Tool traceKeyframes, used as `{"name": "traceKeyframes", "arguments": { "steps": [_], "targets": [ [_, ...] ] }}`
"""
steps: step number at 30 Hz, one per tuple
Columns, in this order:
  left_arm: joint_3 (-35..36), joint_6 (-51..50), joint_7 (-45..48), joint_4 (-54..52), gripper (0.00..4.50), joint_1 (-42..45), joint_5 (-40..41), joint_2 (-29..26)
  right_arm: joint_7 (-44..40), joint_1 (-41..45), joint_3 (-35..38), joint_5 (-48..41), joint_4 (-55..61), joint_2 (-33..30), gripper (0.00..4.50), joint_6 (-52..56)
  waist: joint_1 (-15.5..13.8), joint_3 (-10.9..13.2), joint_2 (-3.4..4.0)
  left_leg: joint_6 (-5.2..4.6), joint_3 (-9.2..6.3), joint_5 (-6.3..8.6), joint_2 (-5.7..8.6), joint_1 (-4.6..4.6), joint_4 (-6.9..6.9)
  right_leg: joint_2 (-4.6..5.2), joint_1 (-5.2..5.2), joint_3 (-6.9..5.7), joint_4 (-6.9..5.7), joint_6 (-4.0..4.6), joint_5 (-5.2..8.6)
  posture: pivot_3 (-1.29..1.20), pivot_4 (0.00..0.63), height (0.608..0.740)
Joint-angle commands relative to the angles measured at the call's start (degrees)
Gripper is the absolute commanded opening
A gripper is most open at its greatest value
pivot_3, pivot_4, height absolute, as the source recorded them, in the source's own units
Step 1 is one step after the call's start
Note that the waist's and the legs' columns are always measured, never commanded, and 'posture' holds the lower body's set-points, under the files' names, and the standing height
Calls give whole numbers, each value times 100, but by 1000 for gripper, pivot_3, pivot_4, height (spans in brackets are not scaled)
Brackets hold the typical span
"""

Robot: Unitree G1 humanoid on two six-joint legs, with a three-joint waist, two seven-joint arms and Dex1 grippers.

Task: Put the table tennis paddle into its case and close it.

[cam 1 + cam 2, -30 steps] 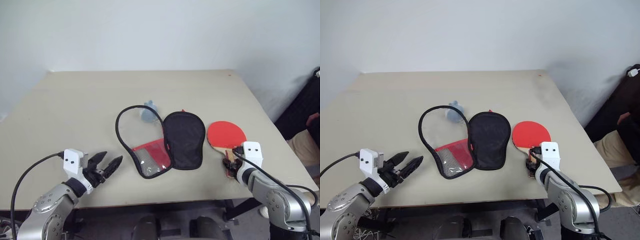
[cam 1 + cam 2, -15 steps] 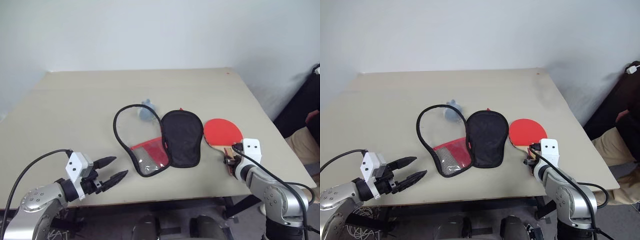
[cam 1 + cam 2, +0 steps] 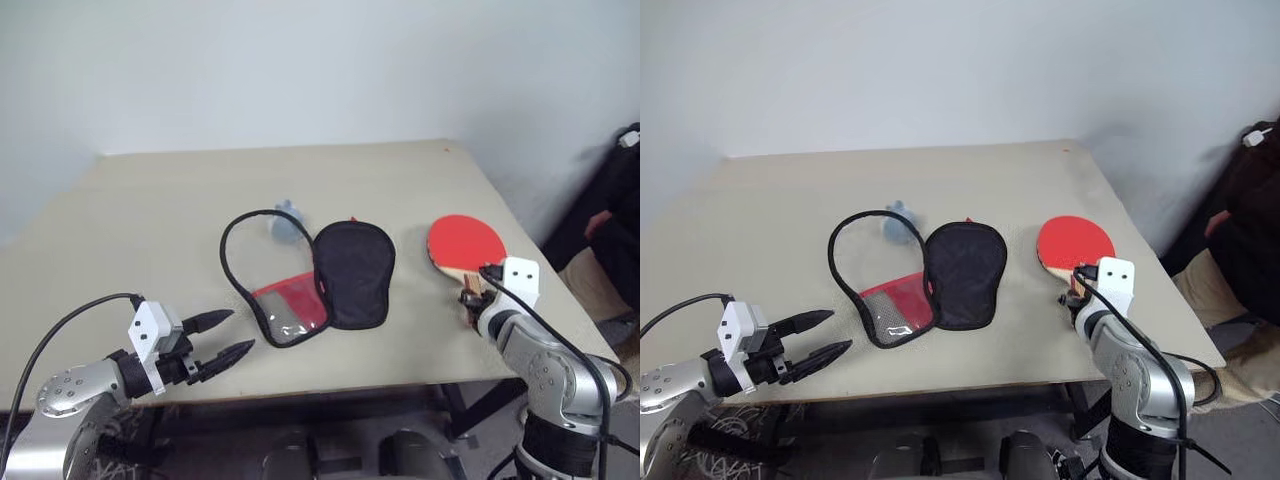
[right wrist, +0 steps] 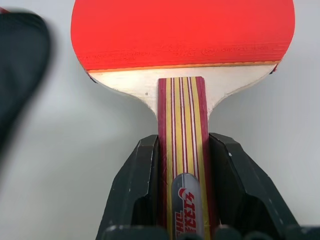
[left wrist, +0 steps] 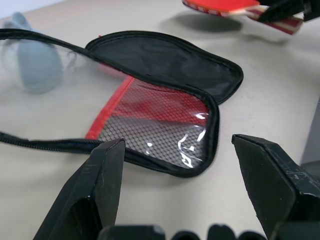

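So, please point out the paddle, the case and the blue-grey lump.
paddle (image 3: pixel 464 240), left eye view, red face.
case (image 3: pixel 352 272), left eye view, black fabric half.
blue-grey lump (image 3: pixel 284 222), left eye view, its middle.

A wide beige rectangular table (image 3: pixel 150 220) fills the middle of the head view, its far edge against a pale wall. At the picture's centre a flat paddle-shaped zip case (image 3: pixel 305 275) lies opened out on it: the black fabric half to the right, the clear plastic half with a red panel to the left. A small pale blue-grey soft lump (image 3: pixel 283 224) sits just above the case, touching the clear half's black edging.
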State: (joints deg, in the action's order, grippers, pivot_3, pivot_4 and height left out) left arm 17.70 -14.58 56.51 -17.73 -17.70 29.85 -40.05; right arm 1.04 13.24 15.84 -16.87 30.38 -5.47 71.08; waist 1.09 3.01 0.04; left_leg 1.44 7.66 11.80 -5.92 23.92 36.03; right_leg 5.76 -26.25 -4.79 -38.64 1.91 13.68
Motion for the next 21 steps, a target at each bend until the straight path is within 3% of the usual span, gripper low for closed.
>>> {"name": "traceKeyframes", "arguments": {
  "steps": [1,2,4,5,6,7,8,12,15,21],
  "targets": [
    [21,55,-54,-132,3620,133,4,-7,-323,274,-102,-218,112,-110,1154,-234,25,23,79,-32,-263,14,126,-50,77,6,31,-100,5,-3,-2,0,0,725],
    [13,55,-65,-136,3620,134,4,-2,-413,313,-169,-256,76,-161,1154,-232,58,35,135,-76,-474,27,167,-58,145,5,64,-188,15,-8,-5,0,0,725],
    [-4,50,-84,-144,3620,140,9,10,-597,427,-274,-363,-20,-231,1154,-159,130,46,224,-129,-640,78,117,12,199,-5,151,-403,172,-59,-38,0,0,725],
    [-13,47,-97,-149,3620,137,12,21,-690,490,-340,-400,-81,-279,1154,-108,156,36,203,-136,-678,77,85,77,166,-66,156,-422,249,-82,-56,0,0,725],
    [-19,52,-107,-150,3620,137,8,26,-766,544,-404,-416,-132,-329,1154,-83,162,1,141,-155,-650,65,67,96,123,-80,151,-373,144,-138,-39,0,0,725],
    [-9,45,-118,-148,3620,147,20,29,-810,635,-454,-432,-219,-353,1154,-51,159,-6,71,-172,-608,53,126,83,116,-82,215,-248,-28,-187,3,0,0,725],
    [6,33,-122,-142,3620,156,36,28,-859,717,-514,-436,-299,-386,1154,-65,154,11,77,-179,-571,47,188,51,105,-94,202,-67,-120,-47,145,0,0,725],
    [44,36,-111,-77,3620,194,39,-13,-871,1127,-556,-483,-709,-261,1154,-68,139,40,69,-172,-527,44,260,-30,14,-90,217,-81,-59,-41,149,0,0,725],
    [65,22,-110,-31,3620,246,46,-40,-808,1444,-662,-467,-1032,-55,1154,-69,141,41,70,-179,-544,11,235,-31,24,-115,231,-141,-45,-46,141,0,0,725],
    [32,19,-118,9,3620,326,24,-34,-601,1747,-996,-374,-1385,485,1154,11,146,32,46,-189,-522,-42,213,-18,17,-171,225,-91,-12,-52,129,0,0,725]
  ]
}}
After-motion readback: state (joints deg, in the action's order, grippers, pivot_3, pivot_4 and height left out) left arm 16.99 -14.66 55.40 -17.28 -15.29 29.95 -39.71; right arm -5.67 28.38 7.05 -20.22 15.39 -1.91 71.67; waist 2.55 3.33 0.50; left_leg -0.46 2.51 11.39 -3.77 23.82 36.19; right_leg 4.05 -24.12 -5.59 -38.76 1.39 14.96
